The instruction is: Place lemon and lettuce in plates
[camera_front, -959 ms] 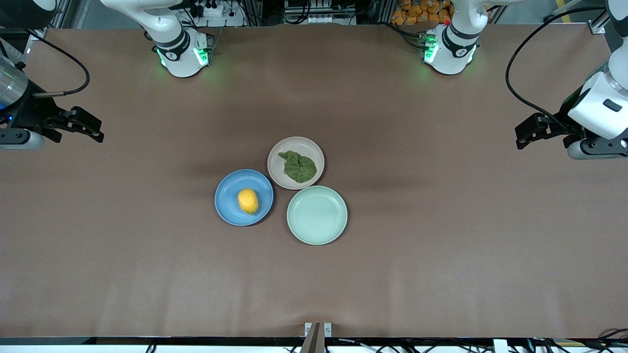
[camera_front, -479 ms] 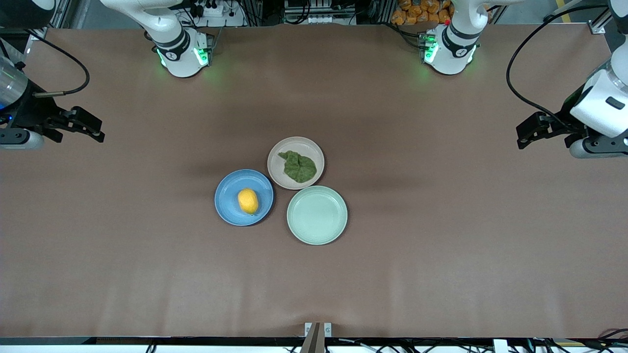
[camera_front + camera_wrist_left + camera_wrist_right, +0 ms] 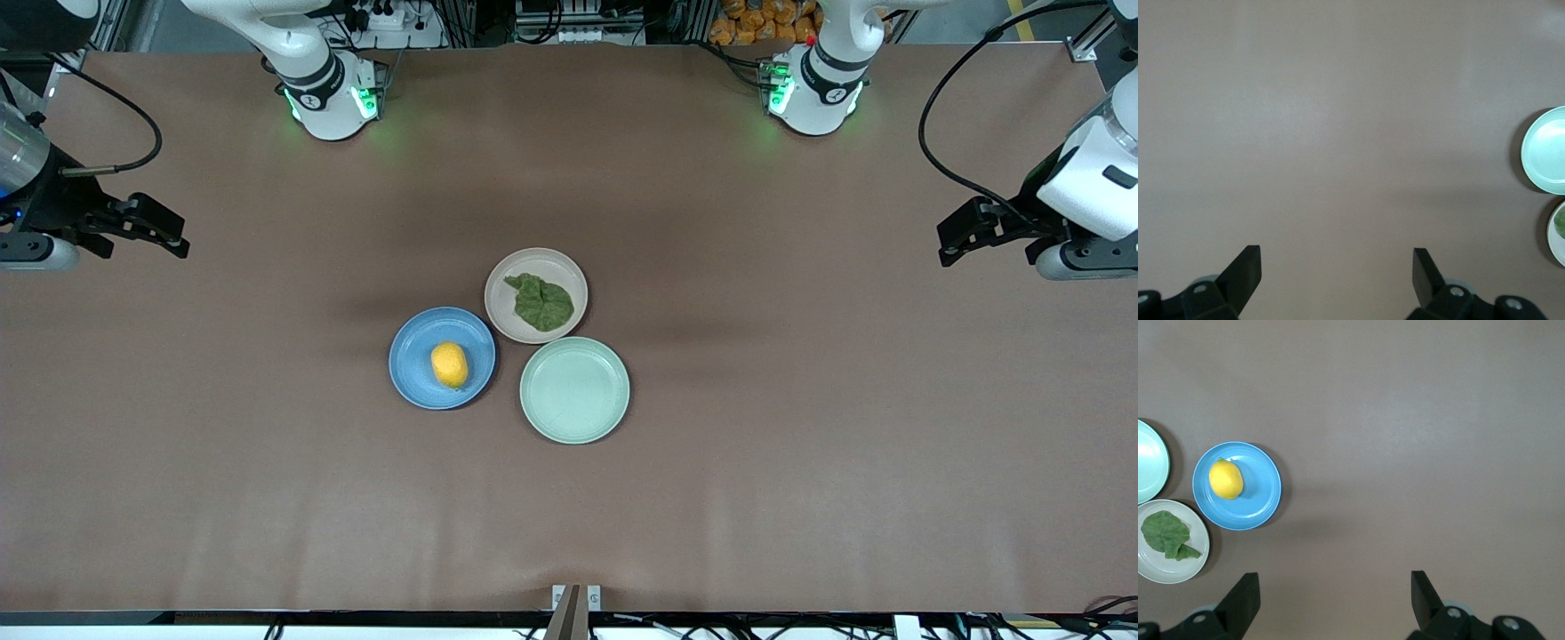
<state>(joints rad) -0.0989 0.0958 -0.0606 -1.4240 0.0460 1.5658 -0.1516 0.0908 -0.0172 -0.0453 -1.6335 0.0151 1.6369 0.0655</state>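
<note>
The yellow lemon (image 3: 449, 364) lies in the blue plate (image 3: 413, 356). The dark green lettuce (image 3: 540, 302) lies in the beige plate (image 3: 558, 266), which touches the blue one and sits farther from the front camera. Both grippers are open and hold nothing. My right gripper (image 3: 181, 244) hangs over bare table at the right arm's end. My left gripper (image 3: 944, 249) hangs over bare table at the left arm's end. The right wrist view shows its open gripper (image 3: 1335, 581), the lemon (image 3: 1225, 479) and the lettuce (image 3: 1166, 533). The left wrist view shows its open gripper (image 3: 1336, 257) over bare table.
An empty mint-green plate (image 3: 574, 389) sits beside the two plates, nearest the front camera, and also shows in the left wrist view as the mint-green plate (image 3: 1546, 150). Brown table (image 3: 800, 444) spreads wide all round the three plates.
The left arm has risen slightly. The right arm, the lemon, the lettuce and the plates have not moved.
</note>
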